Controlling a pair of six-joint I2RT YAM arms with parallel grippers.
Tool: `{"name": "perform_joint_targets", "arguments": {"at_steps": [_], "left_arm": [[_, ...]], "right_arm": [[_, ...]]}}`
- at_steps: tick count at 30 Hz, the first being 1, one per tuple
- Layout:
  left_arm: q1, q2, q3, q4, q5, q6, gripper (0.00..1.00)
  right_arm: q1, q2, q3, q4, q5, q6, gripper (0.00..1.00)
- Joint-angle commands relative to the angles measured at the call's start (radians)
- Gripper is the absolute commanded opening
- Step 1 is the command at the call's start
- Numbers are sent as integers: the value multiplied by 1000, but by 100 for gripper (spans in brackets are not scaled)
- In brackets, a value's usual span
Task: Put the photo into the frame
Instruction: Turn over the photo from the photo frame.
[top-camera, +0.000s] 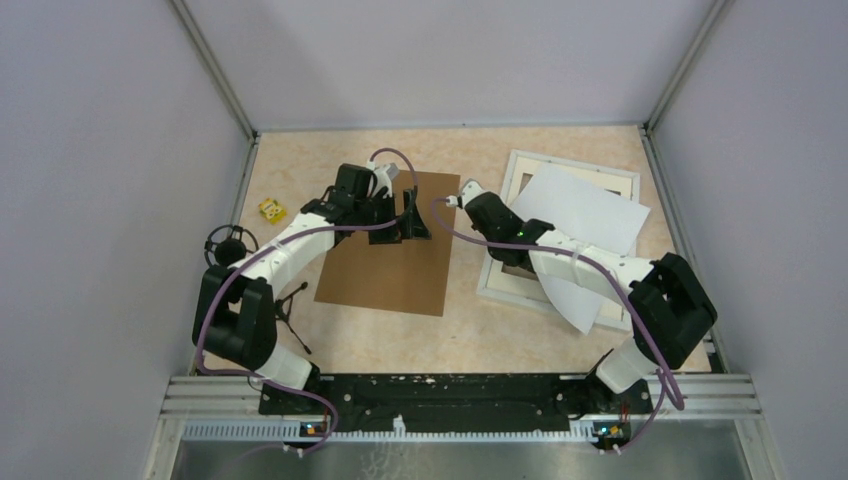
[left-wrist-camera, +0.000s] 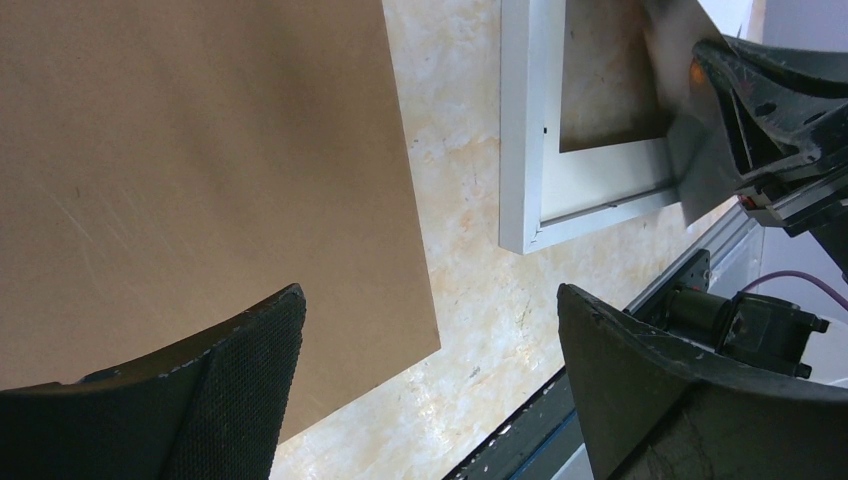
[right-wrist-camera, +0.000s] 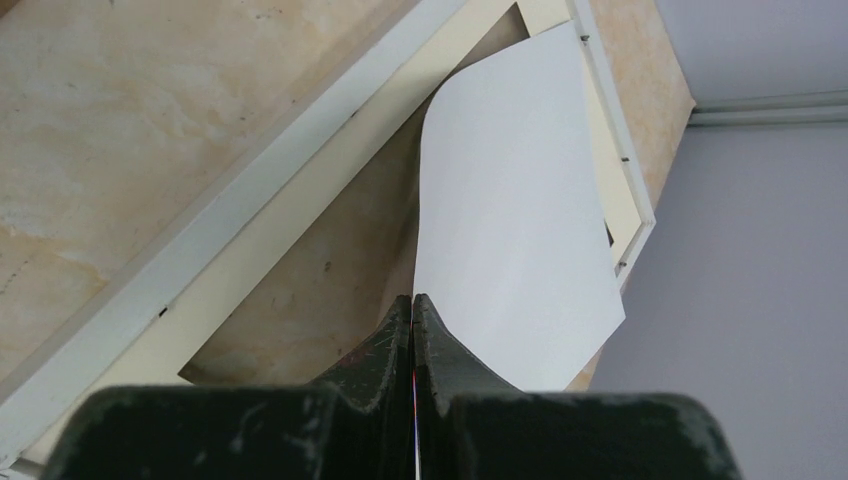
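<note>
Left fingers (left-wrist-camera: 430, 300): wide apart, holding nothing, hovering over the right part of the board.
Right fingers (right-wrist-camera: 413, 300): pressed together, clamped on one edge of the photo.
Photo (right-wrist-camera: 510, 200): plain white side up, bowed into a curve. It lies slantwise across the frame and is not seated flat inside. Its far edge crosses over a frame bar.
Frame (left-wrist-camera: 520, 120): flat on the right side of the worktop (left-wrist-camera: 450, 150), thin white bars, partly covered by the photo and the right arm.
Board (top-camera: 385, 265): plain brown, flat on the worktop left of the frame, with a strip of bare worktop between the two.
Left arm: reaches from its base over the board's far end.
Yellow block (top-camera: 272, 210): small, on the worktop left of the board, well apart from the frame.
</note>
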Motion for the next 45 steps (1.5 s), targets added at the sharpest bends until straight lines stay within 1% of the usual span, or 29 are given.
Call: {"name": "perform_joint_targets", "arguments": {"at_steps": [1, 4, 6, 10, 13, 19, 23, 30, 35, 45], "left_arm": [[3, -4, -7, 38, 18, -2, 98], [3, 1, -11, 44, 27, -6, 98], [3, 3, -11, 51, 29, -6, 98], [3, 5, -10, 48, 16, -1, 98], [3, 8, -11, 50, 22, -3, 98], [3, 6, -14, 53, 27, -5, 98], [3, 4, -16, 53, 24, -4, 98], [3, -6, -19, 54, 21, -1, 98], [2, -8, -20, 55, 29, -1, 98], [3, -9, -21, 55, 34, -2, 98]], "right_arm": [[8, 10, 36, 56, 63, -52, 0], [12, -16, 2, 103, 1, -110, 0], [16, -24, -6, 118, -8, -129, 0], [27, -30, 12, 87, -10, -112, 0], [40, -64, -24, 112, -18, -125, 0], [52, -136, -95, 130, -78, -202, 0], [50, -133, -116, 160, -56, -253, 0], [-15, -124, -142, 202, -75, -273, 0], [-37, -158, -183, 213, -103, -313, 0], [-68, -145, -167, 160, -142, -424, 0]]}}
